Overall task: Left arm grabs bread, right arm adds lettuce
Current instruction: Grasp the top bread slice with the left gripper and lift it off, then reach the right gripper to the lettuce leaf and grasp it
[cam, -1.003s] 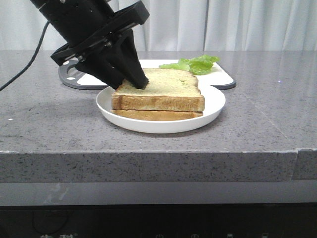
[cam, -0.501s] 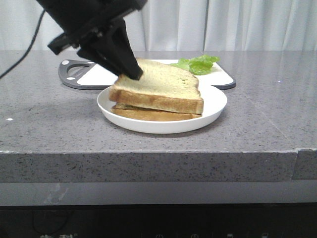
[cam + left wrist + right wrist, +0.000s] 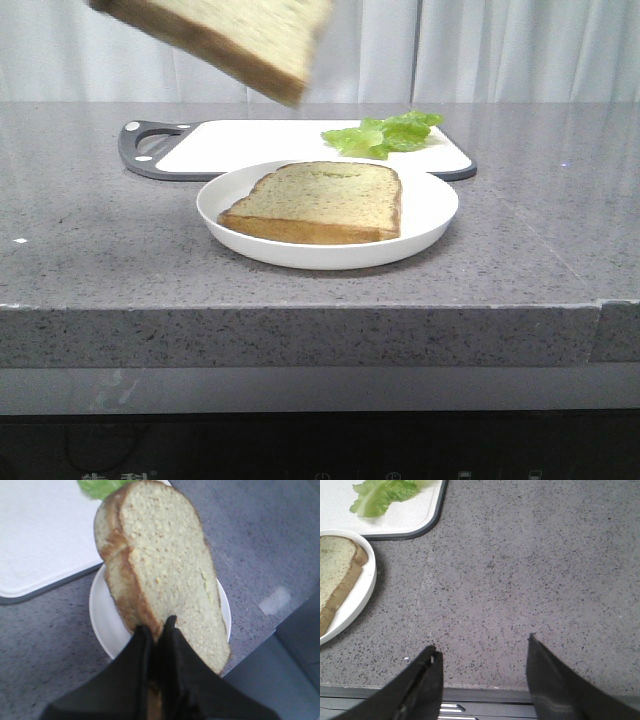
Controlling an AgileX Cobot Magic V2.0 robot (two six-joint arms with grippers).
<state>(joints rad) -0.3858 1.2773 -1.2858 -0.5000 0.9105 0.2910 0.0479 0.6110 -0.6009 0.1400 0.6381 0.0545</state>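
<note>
The left end effector is clamped on one edge of the bread, its two fingers pinching the crust low in the left wrist view. The slice hangs out from that single edge grip, so the hold looks thin: soft crumb could tear or slide out under its own weight, and a quick swing would make that likelier. If it slips, it would probably drop onto the plate or the counter.

In the front view the bread sits at the upper left of the frame, partly cut off by the top edge and blurred. It is tilted, its crusted lower edge running down toward the right, and its broad face turned up and toward the camera. In the left wrist view its long axis runs slantwise past the fingers, from the upper left by the lettuce to the lower right.

Below, a second slice lies flat on the plate, uncovered. The lettuce rests on the white board behind the plate, long axis roughly left to right.

The right end effector hovers over bare counter with its fingers spread and nothing between them, well apart from the lettuce at the upper left of its view.
</note>
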